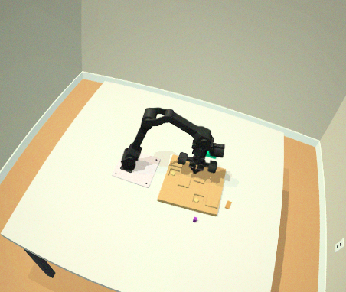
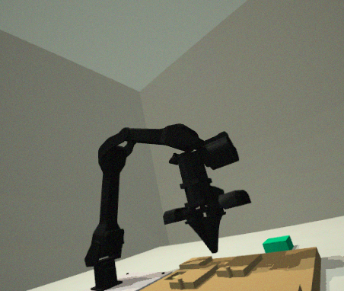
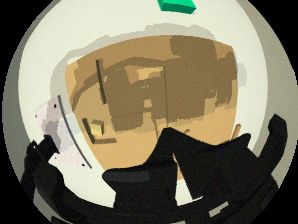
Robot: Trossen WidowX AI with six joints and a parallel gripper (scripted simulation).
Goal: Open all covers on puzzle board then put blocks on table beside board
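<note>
The wooden puzzle board (image 1: 167, 193) (image 2: 283, 276) (image 3: 197, 90) lies in front of the arm. Raised wooden covers, such as one (image 2: 245, 263) with a peg and another (image 2: 200, 275) nearer the camera, lie on it. Small pale yellow pieces (image 1: 173, 173) (image 1: 197, 199) (image 3: 96, 128) show in two open recesses. A green block (image 1: 211, 154) (image 2: 278, 244) (image 3: 177, 6), a purple block (image 1: 195, 219) and an orange block (image 1: 228, 205) (image 3: 237, 132) rest on the table off the board. My gripper (image 1: 196, 172) (image 2: 215, 251) (image 3: 166, 131) is shut and empty, above the board. The arm hides part of the board's far side.
The arm's base stands on a pale mounting plate (image 1: 143, 180) (image 3: 69, 150) on the other side of the board from the orange block. The board and blocks are on a large white table (image 1: 105, 225). Walls stand beyond the table.
</note>
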